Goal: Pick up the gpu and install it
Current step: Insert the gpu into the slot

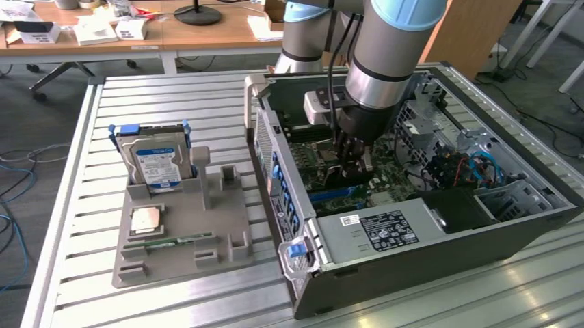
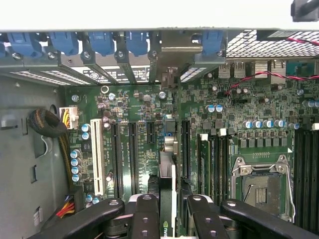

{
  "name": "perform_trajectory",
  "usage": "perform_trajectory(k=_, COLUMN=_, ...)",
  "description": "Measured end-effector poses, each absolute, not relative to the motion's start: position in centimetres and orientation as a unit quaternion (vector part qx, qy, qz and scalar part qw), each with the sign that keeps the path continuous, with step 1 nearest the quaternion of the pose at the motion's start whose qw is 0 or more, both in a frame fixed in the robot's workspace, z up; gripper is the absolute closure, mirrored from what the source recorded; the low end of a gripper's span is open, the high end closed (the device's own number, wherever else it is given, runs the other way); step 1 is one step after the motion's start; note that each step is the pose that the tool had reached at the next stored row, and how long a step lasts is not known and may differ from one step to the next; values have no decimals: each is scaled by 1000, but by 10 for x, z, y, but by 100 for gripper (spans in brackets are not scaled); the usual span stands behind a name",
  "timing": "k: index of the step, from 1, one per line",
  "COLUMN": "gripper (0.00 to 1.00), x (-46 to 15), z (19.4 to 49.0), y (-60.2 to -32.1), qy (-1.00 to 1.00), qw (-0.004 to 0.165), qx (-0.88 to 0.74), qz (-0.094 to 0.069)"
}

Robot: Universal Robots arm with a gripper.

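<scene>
One card in the jaws: the gripper [image 2: 172, 219] is closed to a narrow gap on the gpu [image 2: 167, 172], which is pinched edge-on between the black fingers [image 2: 147, 214].
Gpu position: inside the computer case [image 1: 511, 225], standing upright over the motherboard [image 2: 124, 112]. Its pale bracket end is at the case's rear wall, beside the blue latches [image 2: 102, 42].
Case position: on the surface [image 1: 164, 102], along the edge at the exterior view's right. The parts tray [image 1: 182, 225] with the hard drive [image 1: 157, 160] sits beside it, toward the opposite edge.
Step in hand: by my judgement, seating the card in its slot.
Seating depth: probably not fully home, but the card hides its own slot, so I cannot tell.
Doing it well: hold the card square to the board and parallel to the long slots [image 2: 133, 159] beside it. Let the bracket run down the open rear bay. Press straight and evenly along the card's length, without twisting.
Hazards: the memory slots [image 2: 209, 164] lie just beside the card, and a tilted card could scrape them.
</scene>
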State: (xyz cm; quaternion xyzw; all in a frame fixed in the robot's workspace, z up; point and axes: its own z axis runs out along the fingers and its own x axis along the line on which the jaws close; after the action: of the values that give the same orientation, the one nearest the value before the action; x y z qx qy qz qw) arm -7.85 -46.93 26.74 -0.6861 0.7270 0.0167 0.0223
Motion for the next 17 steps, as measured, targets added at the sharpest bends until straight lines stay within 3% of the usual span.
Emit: perform_trajectory(k=17, gripper=74, x=-78, z=262, y=-469, qy=723, qw=22, qx=-691, qz=17)
